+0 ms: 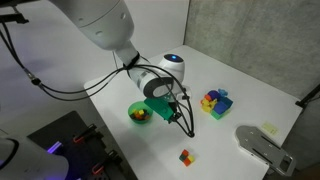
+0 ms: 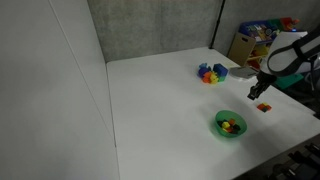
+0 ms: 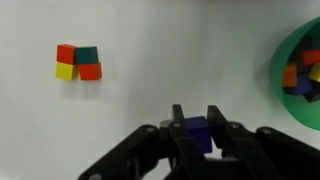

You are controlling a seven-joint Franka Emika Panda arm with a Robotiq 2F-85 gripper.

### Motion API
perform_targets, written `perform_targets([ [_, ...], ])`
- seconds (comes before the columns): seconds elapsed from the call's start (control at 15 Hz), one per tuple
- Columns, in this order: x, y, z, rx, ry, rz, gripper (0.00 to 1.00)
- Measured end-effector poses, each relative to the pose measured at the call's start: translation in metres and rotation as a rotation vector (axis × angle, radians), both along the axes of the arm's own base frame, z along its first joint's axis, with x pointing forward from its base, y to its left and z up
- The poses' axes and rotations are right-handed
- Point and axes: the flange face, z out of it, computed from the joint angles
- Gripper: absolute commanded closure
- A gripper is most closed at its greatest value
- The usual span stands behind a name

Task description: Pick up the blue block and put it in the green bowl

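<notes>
My gripper [image 3: 197,118] is shut on the blue block [image 3: 197,133], a tiny dark-blue cube held between the fingertips above the white table. The green bowl [image 3: 283,95] sits at the right edge of the wrist view with a few small coloured pieces in it. In both exterior views the gripper [image 1: 178,108] [image 2: 261,90] hangs beside the green bowl [image 1: 133,108] [image 2: 219,132], apart from it. The block itself is too small to make out in the exterior views.
A cluster of small red, yellow, green and orange cubes [image 3: 78,62] [image 1: 185,156] [image 2: 264,106] lies on the table. A larger multicoloured block pile [image 1: 215,101] [image 2: 210,73] sits farther off. A grey device [image 1: 262,145] stands at the table edge. Boxes [image 2: 255,40] stand behind the table.
</notes>
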Motion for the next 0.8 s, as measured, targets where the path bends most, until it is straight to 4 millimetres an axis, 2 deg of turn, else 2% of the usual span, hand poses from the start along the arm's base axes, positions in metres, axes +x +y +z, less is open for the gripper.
perform_targets([
  [0.27,0.008,0.056,0.015,0.043,0.057,0.025,0.9],
  [0.6,0.006,0.116,0.009,0.085,0.123,0.07,0.9],
  [0.8,0.001,0.144,0.002,0.105,0.146,0.102,0.9],
])
